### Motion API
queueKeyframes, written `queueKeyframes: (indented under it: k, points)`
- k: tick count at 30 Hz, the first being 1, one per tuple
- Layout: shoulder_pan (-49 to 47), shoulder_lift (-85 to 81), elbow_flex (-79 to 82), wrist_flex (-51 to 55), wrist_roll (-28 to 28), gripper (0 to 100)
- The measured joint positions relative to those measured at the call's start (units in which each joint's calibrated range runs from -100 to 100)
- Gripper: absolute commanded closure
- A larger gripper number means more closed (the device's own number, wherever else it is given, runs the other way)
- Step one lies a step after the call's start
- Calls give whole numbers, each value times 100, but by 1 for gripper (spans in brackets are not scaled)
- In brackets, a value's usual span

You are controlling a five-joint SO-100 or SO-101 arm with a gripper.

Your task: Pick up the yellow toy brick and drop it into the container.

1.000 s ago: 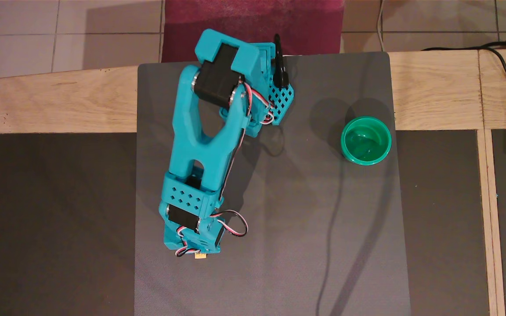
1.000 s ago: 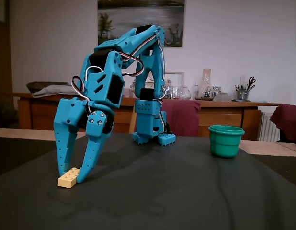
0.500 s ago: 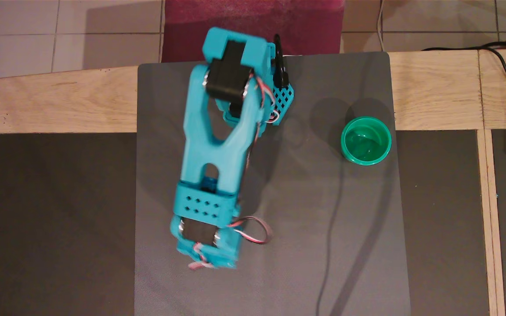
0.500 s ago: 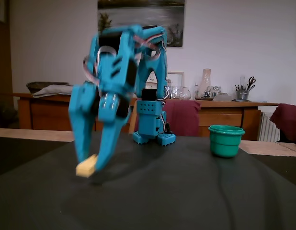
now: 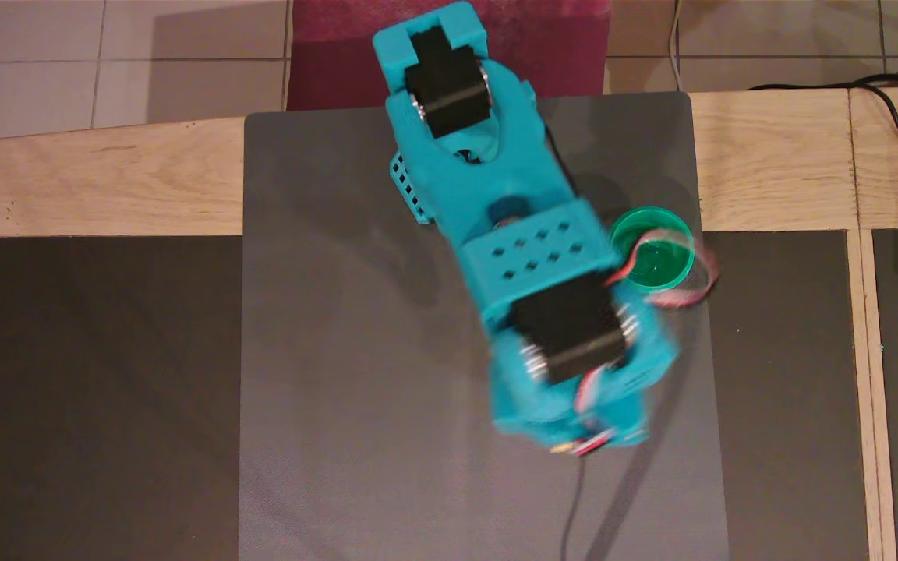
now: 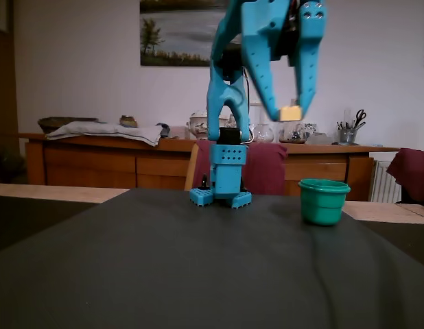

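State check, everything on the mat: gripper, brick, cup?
gripper: shut on the yellow toy brick, raised high above the mat.
yellow toy brick: pinched at the fingertips, airborne; hidden under the arm in the overhead view.
container: upright on the mat, open, nothing visible inside.
mat: flat on the table.

From where I stand, nothing here can be read. No words, numbers, brand marks or signs show on anything in the overhead view or the fixed view.
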Motion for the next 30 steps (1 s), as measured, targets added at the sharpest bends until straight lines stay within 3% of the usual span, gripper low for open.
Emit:
queueKeyframes:
  k: [8, 16, 30]
  points:
    - [-2086, -93, -9, 18, -1015, 100]
    - [-3563, -93, 390, 18, -1645, 100]
    - [-3734, -119, 1187, 26, -1682, 100]
